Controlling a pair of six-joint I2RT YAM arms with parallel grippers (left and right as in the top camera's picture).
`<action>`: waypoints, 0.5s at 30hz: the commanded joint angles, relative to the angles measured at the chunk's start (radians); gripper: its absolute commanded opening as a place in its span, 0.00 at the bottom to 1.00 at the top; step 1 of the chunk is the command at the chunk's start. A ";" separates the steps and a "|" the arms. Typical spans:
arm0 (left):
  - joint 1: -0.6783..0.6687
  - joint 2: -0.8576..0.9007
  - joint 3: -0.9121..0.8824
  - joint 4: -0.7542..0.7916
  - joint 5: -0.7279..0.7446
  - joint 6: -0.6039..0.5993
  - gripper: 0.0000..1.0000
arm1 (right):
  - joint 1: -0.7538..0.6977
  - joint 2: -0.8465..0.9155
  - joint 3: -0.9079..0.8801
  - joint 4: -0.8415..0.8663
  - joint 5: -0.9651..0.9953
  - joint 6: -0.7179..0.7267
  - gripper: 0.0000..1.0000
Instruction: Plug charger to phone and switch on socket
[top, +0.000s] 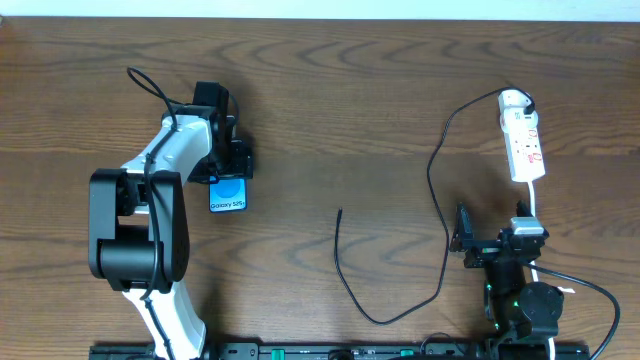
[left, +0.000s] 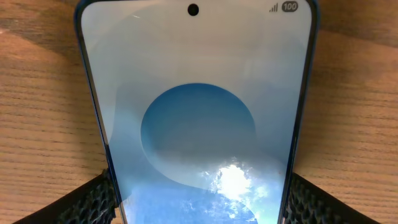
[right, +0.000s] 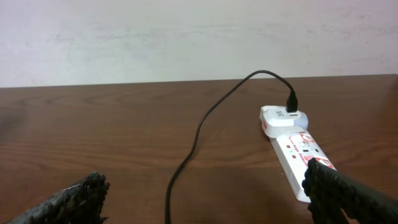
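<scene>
The phone (top: 228, 196) lies flat on the table at left, and its blue-and-white screen (left: 199, 93) fills the left wrist view. My left gripper (top: 228, 165) straddles it from above, and both pads (left: 87, 202) press against its long edges. The charger cable (top: 440, 200) runs from its white adapter (right: 292, 102) on the far end of the socket (top: 523, 140), loops down the table, and its free tip (top: 340, 212) rests at mid-table. My right gripper (top: 492, 235) hovers just below the socket (right: 298, 155), open wide and holding nothing.
The socket's white cord (top: 537, 205) trails down past the right arm to the front edge. A black rail (top: 340, 352) runs along the table's front. Bare wood lies between the phone and the cable tip.
</scene>
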 joint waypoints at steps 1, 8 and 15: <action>0.002 0.031 -0.023 0.000 -0.027 0.006 0.81 | 0.006 -0.003 -0.004 -0.001 0.004 0.010 0.99; 0.002 0.031 -0.023 0.000 -0.027 0.006 0.81 | 0.006 -0.003 -0.004 -0.001 0.004 0.010 0.99; 0.002 0.031 -0.023 0.000 -0.027 0.006 0.80 | 0.006 -0.003 -0.004 -0.001 0.004 0.010 0.99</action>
